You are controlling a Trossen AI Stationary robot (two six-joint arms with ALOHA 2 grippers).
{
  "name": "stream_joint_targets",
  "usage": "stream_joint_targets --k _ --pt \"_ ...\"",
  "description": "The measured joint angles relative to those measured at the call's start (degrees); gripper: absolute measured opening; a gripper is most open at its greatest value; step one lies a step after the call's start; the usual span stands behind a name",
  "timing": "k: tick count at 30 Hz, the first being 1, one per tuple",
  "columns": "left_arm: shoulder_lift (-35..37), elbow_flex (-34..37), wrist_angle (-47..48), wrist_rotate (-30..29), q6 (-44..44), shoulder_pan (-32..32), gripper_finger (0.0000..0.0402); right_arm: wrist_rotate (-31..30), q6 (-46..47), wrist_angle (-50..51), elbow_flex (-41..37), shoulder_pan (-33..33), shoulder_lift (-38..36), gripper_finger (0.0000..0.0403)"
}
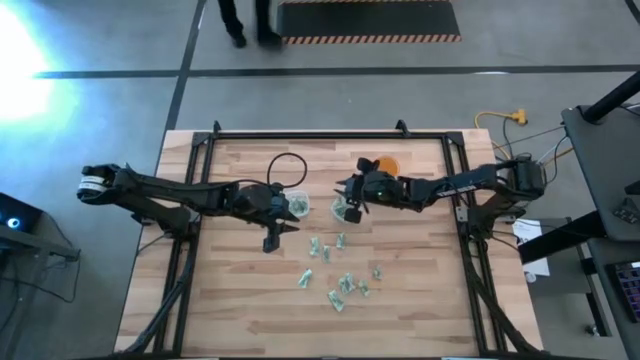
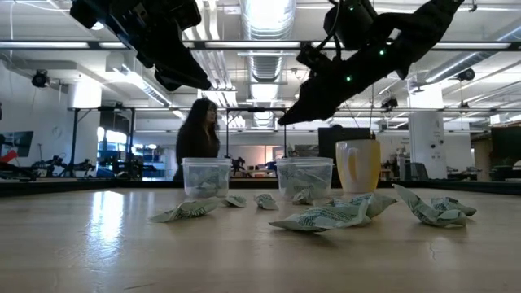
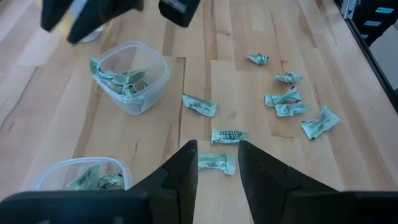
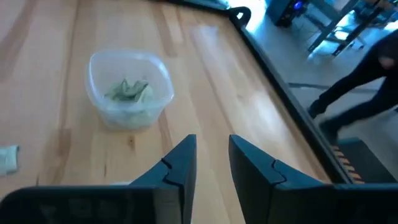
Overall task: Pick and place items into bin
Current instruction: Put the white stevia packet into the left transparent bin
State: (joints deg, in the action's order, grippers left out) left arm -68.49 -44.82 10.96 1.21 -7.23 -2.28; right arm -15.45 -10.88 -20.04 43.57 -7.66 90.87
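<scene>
Several tiny pale green-and-white wrapper pieces [image 1: 340,282] lie scattered on the wooden table, toward its near edge; in the low view they [image 2: 326,216] lie crumpled on the boards. Two clear plastic cups [image 1: 297,206] [image 1: 344,211] stand mid-table, and each holds some pieces [image 3: 118,79]. My left gripper [image 1: 272,240] [image 3: 217,163] hovers open above the table, beside the left cup, with one piece [image 3: 217,163] showing just past its fingertips. My right gripper [image 1: 350,192] [image 4: 208,158] hangs open and empty above the right cup [image 2: 304,177].
An orange cup [image 1: 383,164] [image 2: 358,165] stands behind the right cup, near the far edge. A black cable loop [image 1: 288,166] sticks up from my left arm. The table's black frame [image 1: 330,135] runs along its edges. A person [image 2: 195,137] stands in the room beyond the table.
</scene>
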Motion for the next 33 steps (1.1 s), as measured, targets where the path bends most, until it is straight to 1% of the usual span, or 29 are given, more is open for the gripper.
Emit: stream_joint_targets --k 5,10,17,19,22,27,33 --pt "0.0 0.0 0.1 0.0 -1.4 0.0 0.0098 0.0 -0.3 5.3 3.6 -0.1 4.5 0.0076" --pt "0.0 0.0 0.4 0.1 -1.4 0.0 0.0098 -1.5 0.3 9.9 6.8 -0.3 6.1 0.0068" --pt "0.0 0.1 0.5 0.1 -1.2 0.0 0.0098 -1.5 2.1 26.2 11.2 -0.3 5.5 0.0063" --pt "0.0 0.1 0.4 0.1 -1.0 0.0 0.0098 -1.3 2.6 28.8 11.5 -0.2 4.9 0.0065" --pt "0.0 0.1 0.4 0.1 -1.0 0.0 0.0098 -1.2 3.3 30.7 11.2 0.4 3.9 0.0065" --pt "0.0 0.1 0.4 0.1 -1.0 0.0 0.0098 -1.0 3.3 30.7 10.4 2.1 1.4 0.0061" --pt "0.0 0.1 0.4 0.1 -1.1 -0.1 0.0098 -0.8 1.0 30.8 10.3 5.8 -3.1 0.0062"
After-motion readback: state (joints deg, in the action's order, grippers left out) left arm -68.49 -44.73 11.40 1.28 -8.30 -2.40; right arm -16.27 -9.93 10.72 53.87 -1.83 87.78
